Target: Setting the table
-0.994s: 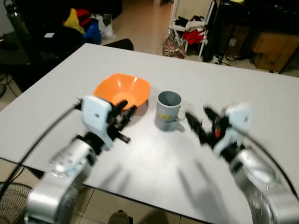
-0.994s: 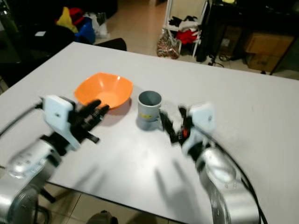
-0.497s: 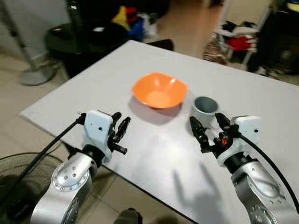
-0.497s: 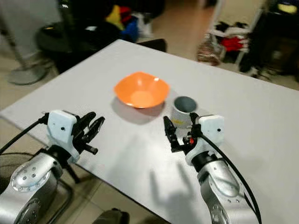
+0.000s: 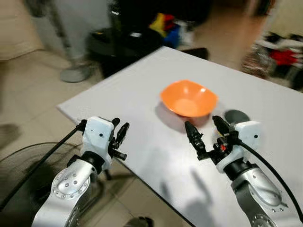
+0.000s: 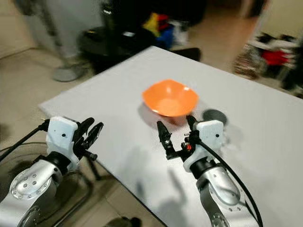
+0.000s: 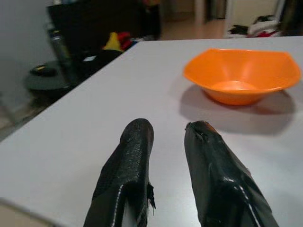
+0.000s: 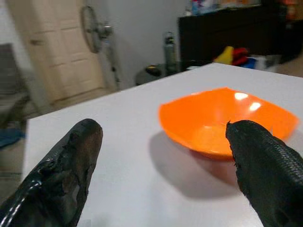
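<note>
Reaching forward over the near part of the white table (image 5: 142, 90), both silver arms hold their grippers well above the surface, neither touching anything. The left gripper (image 5: 120, 137) sits low at about 8 o'clock in the head view, near the table's front edge, its two black fingers (image 7: 130, 165) close together with a narrow gap between them. The right gripper (image 5: 207, 134) is at about 4 o'clock, its fingers spread wide apart and empty.

An orange bowl (image 5: 188, 98) stands upright on the table toward 1 o'clock, just beyond the right gripper's fingertips and well apart from the left gripper. A grey cup (image 6: 214, 115) stands just beside the bowl at its 4 o'clock; the right gripper's white housing covers most of it, leaving little more than the rim, and the picture is soft there.

Along the right wrist camera, the bowl lies in the gap between the spread fingers, with a standing fan (image 8: 97, 30) and a dark cabinet (image 8: 227, 33) behind. Along the left wrist camera, the bowl sits farther off, beyond the two nearly closed fingertips. Background clutter on the floor is blurred.
</note>
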Controlling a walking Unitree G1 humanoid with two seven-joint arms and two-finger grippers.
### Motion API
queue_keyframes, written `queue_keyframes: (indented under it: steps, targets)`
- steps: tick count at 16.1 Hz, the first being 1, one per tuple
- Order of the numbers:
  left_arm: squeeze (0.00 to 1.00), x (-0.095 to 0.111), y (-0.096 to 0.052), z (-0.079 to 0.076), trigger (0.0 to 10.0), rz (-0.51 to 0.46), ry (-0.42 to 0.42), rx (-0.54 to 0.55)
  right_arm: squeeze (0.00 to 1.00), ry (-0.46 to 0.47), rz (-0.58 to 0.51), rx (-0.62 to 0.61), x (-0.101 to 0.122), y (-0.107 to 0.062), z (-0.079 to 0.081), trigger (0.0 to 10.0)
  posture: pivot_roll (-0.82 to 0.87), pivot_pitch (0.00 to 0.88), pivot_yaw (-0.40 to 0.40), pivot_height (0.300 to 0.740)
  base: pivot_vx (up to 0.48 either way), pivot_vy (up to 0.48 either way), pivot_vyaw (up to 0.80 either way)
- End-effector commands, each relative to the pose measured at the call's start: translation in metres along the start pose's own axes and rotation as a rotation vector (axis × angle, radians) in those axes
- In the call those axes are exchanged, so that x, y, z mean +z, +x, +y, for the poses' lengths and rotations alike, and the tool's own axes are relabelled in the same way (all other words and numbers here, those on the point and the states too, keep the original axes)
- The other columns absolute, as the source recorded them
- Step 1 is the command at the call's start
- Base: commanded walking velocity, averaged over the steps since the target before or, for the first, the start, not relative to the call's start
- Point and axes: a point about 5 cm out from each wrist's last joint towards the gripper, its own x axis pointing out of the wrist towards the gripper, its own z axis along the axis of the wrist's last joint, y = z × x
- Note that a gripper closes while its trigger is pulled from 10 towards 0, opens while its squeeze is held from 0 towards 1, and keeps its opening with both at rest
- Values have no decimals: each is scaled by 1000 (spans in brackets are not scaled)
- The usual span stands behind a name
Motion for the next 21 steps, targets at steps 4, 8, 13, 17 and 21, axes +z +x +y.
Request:
queue_keyframes:
  steps: [4,8,13,17,21]
  targets:
    - [0,1,-1,1,10000,4,27,28,1000,14,-2,65,-1,1,6,10000,174,0,22,727,0,0,800]
    - [0,2,-2,2,10000,-1,24,38,1000,15,13,82,-5,3,7,10000,182,0,17,727,0,0,800]
    - [0,5,-4,4,10000,-11,12,49,1000,24,18,99,-8,6,8,10000,201,0,9,727,0,0,800]
    - [0,7,-4,10,10000,-14,22,65,1000,32,18,93,-10,8,8,10000,203,0,12,727,0,300,800]
    - [0,7,-3,14,10000,-9,33,71,1000,59,19,44,-12,8,5,10000,204,0,12,727,0,301,600]
